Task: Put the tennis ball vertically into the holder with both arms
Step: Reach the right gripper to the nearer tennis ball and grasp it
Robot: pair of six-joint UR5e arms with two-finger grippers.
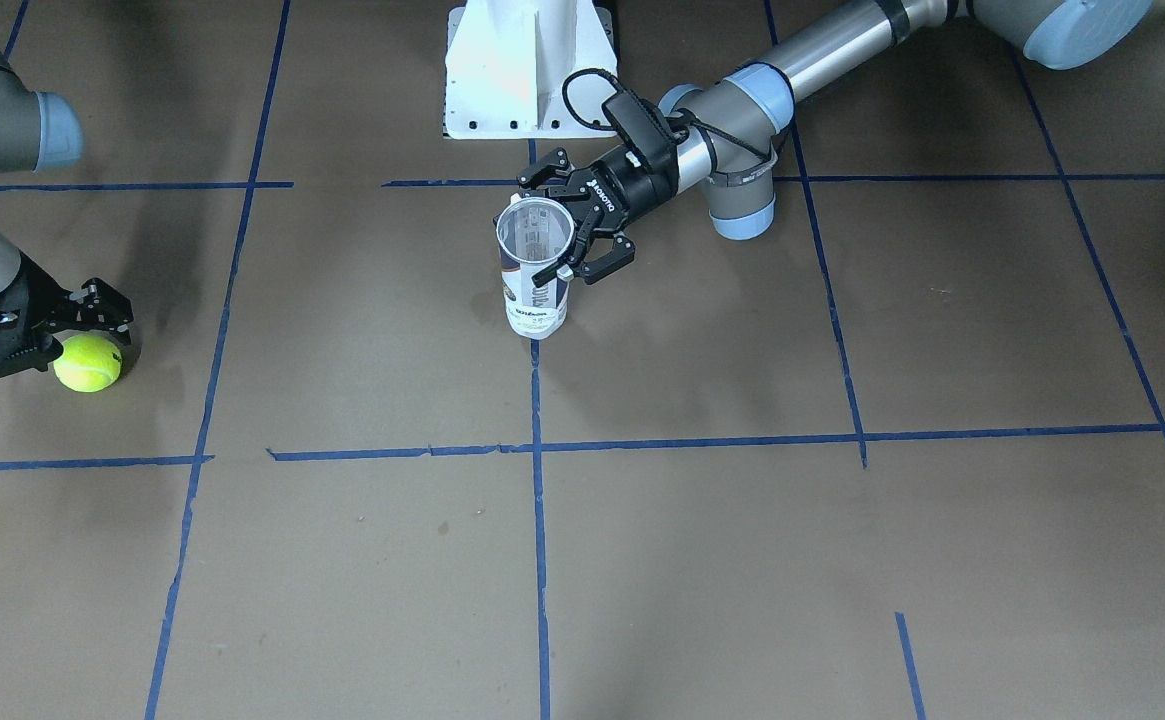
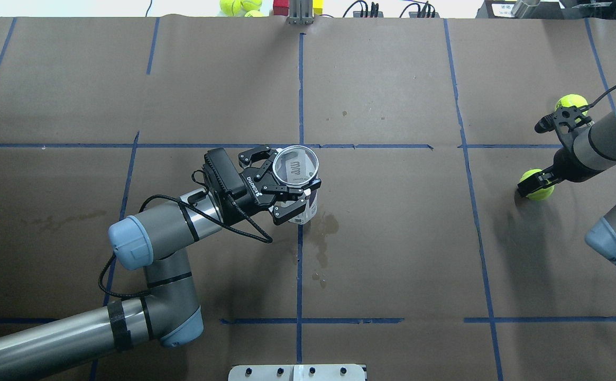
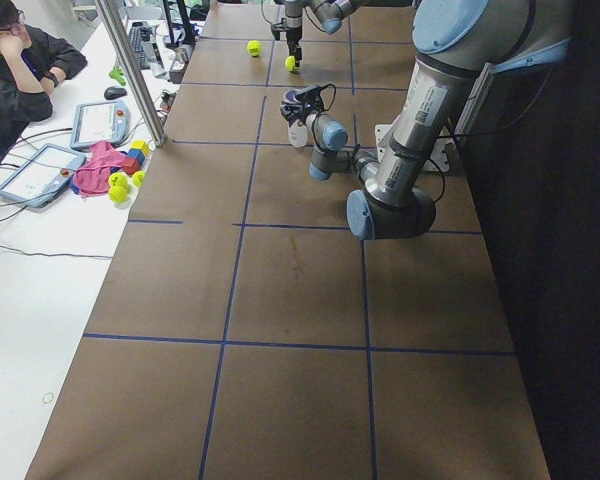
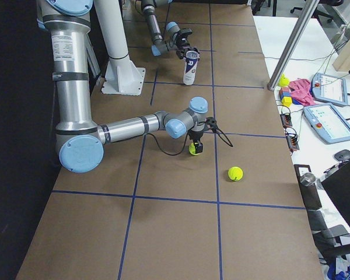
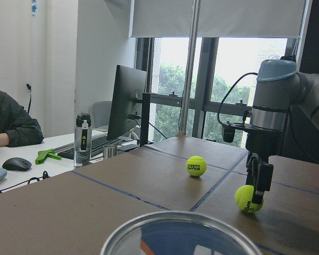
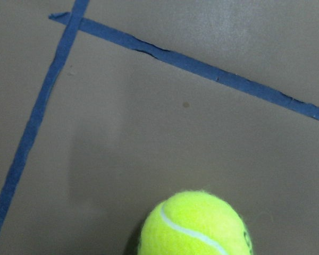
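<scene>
Overhead exterior: the left gripper (image 2: 282, 183) clamps an upright clear plastic tube holder (image 2: 298, 168) with a white-and-navy label, mid-worktop. Exterior front-facing: the right gripper (image 1: 50, 340) straddles a fuzzy yellow-green tennis ball (image 1: 88, 362) near the worktop's right-end edge; I cannot tell whether it grips.

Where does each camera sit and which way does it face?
Front-facing: across table, facing robot; left gripper, right gripper.
Overhead: behind robot, looking down; both grippers.
Exterior left: left table end; left arm near.
Exterior right: right table end; right arm near.
Left wrist: over holder rim, toward right gripper.
Right wrist: down on tennis ball; no fingers.
Shared: holder in first five views.
</scene>
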